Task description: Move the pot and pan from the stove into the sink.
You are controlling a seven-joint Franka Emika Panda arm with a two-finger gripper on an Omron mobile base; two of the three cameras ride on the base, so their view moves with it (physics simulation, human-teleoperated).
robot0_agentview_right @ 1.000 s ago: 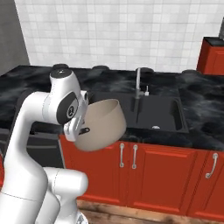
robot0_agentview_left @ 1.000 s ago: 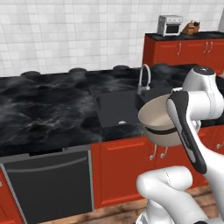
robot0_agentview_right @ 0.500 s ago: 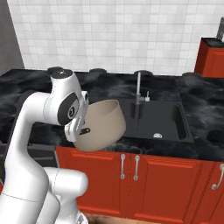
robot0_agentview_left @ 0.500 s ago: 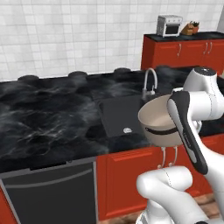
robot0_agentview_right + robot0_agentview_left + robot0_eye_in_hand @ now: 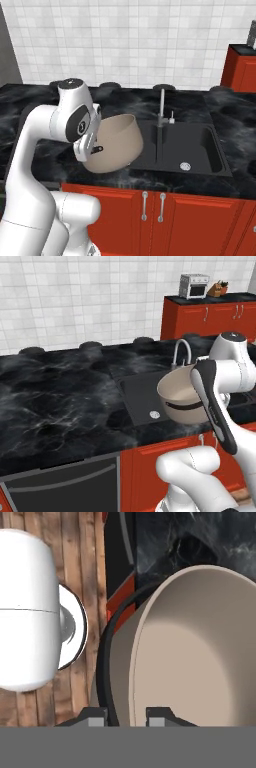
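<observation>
Gripper (image 5: 127, 717) clenched on the pot (image 5: 115, 144) rim, wall between fingertips. Pot extends toward 12 o'clock from the pincer in hand view, tilted, airborne over counter edge beside sink (image 5: 182, 147).

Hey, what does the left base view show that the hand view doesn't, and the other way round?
Left base view alone: the sink with its faucet, red upper cabinets and a toaster oven.

Hand view alone: the finger tips astride the pot's rim, the gripper shut on it.

Both: the pot, held tilted, and the black marbled counter.
</observation>
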